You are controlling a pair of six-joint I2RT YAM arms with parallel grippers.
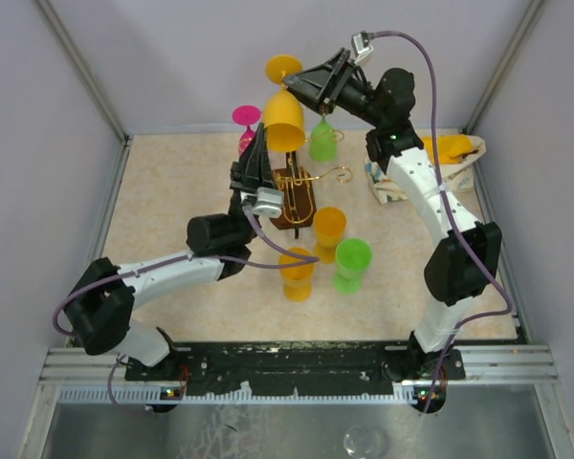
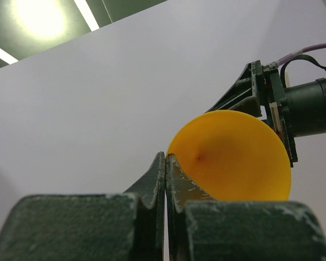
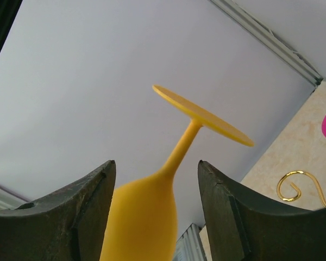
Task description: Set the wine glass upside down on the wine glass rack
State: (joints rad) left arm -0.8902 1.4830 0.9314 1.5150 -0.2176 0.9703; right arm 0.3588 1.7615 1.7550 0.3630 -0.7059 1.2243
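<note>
A yellow wine glass (image 1: pixel 283 120) hangs upside down in the air over the rack, foot up. My left gripper (image 1: pixel 262 145) is shut, its tips at the glass's rim; in the left wrist view the shut tips (image 2: pixel 167 157) press against the yellow bowl (image 2: pixel 233 157). My right gripper (image 1: pixel 298 91) stands open around the upper bowl; in its wrist view the bowl (image 3: pixel 146 212) sits between the spread fingers (image 3: pixel 92 196) and the stem rises beyond them. The gold wire wine glass rack (image 1: pixel 301 186) stands below on its dark base, one curled arm (image 3: pixel 293 185) showing.
A green glass (image 1: pixel 323 142) hangs at the rack's far side and a pink glass (image 1: pixel 246 120) hangs to the left of it. Two orange glasses (image 1: pixel 328 229) (image 1: pixel 297 273) and a green one (image 1: pixel 351 263) stand in front of the rack. A cloth bag (image 1: pixel 402 182) lies at right.
</note>
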